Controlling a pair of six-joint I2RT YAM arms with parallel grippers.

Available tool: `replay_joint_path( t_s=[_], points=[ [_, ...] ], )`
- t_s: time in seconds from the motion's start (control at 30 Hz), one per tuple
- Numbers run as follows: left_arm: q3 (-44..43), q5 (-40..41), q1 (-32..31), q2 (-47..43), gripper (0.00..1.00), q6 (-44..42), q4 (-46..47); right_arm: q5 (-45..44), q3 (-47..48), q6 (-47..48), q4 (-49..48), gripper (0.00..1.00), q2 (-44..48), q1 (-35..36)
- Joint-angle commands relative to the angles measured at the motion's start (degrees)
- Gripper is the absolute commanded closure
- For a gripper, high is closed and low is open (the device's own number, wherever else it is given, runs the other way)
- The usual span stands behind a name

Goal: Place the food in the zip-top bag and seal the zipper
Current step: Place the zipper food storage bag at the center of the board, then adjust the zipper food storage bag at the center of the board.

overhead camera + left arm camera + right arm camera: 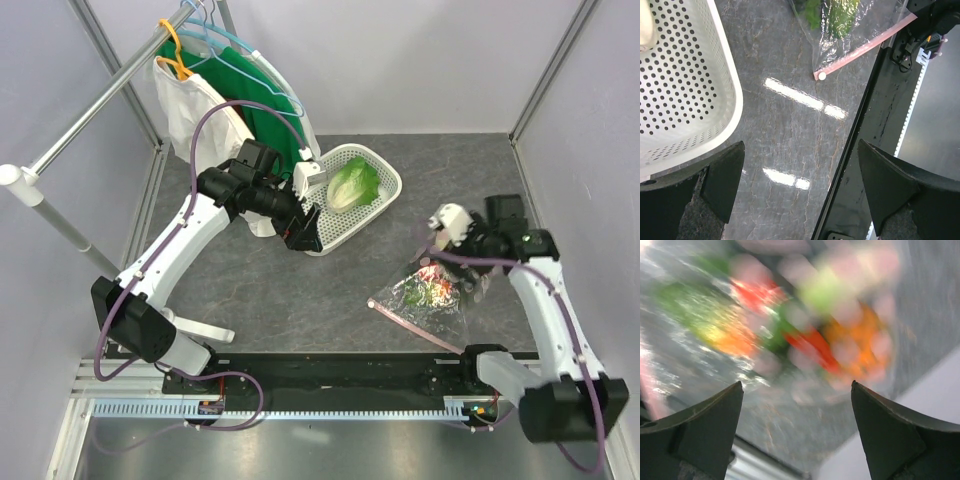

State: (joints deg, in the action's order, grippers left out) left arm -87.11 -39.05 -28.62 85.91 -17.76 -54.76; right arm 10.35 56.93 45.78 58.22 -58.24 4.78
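— White lattice basket: is that the nearest thing to the bag?
— Nearest, but well apart. It sits toward the far edge, about the middle, with a green leafy piece lying in it. Beyond it, at the far left corner, green and white garments hang from a rail. The left hand hangs just beside the basket's near rim, fingers spread wide, nothing between them.
— And the zip-top bag?
— Flat on the tabletop, right of middle, close to the near edge. Red, orange and green food shows through the plastic.
— Which way does it lie?
— The zipper is its long line. It runs slantwise, its left end further from the near edge than its right end. So the mouth faces the near left corner and the body stretches toward the far right corner.
— Anything over it?
— The right hand, directly above the food, fingers wide apart and holding nothing. Its own view is blurred.
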Motion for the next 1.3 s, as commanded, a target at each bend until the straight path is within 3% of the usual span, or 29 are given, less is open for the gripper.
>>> replay_joint_path(
  t_s=[0.0, 0.03, 0.13, 0.27, 0.47, 0.77, 0.93, 1.1, 1.27],
  points=[
    [-0.6, -0.7, 0.3, -1.5, 0.00, -2.6, -0.3, 2.8, 3.5, 17.0, 7.3, 0.05, -5.3, -17.6],
    [-0.6, -0.9, 0.3, -1.5, 0.00, -2.5, -0.3, 2.4, 2.2, 19.3, 7.8, 0.05, -6.4, -21.8],
    [-0.5, -1.3, 0.3, -1.5, 0.00, -2.5, 0.1, 0.7, -2.8, 26.3, 6.5, 0.06, -7.9, -25.8],
    [-0.6, -1.3, 0.3, -1.3, 0.00, -2.3, 0.5, 2.2, -8.9, 28.3, -1.7, 0.06, -9.8, -25.4],
    [-0.5, -0.3, 0.3, -1.4, 0.00, -1.8, 1.2, 6.3, -10.7, 21.6, -12.1, 0.08, -15.7, -17.9],
    [-0.3, -1.2, 0.3, -0.4, 0.00, -0.5, 1.9, 7.9, -2.9, 15.2, -22.4, 0.09, -27.9, -6.1],
    [-1.2, -0.5, 0.3, -0.4, 0.00, 1.0, 1.9, 6.7, 0.1, 14.2, -20.6, 0.09, -28.6, -6.4],
    [-8.4, 3.1, 0.2, 0.1, 0.00, 2.4, -1.6, 13.8, 4.6, 14.0, -11.1, 0.06, -20.2, -14.6],
    [-14.9, 4.1, 0.2, -0.5, 0.00, 0.8, -2.1, 22.2, 13.7, 1.3, -6.5, 0.02, -12.4, -16.9]
  ],
)
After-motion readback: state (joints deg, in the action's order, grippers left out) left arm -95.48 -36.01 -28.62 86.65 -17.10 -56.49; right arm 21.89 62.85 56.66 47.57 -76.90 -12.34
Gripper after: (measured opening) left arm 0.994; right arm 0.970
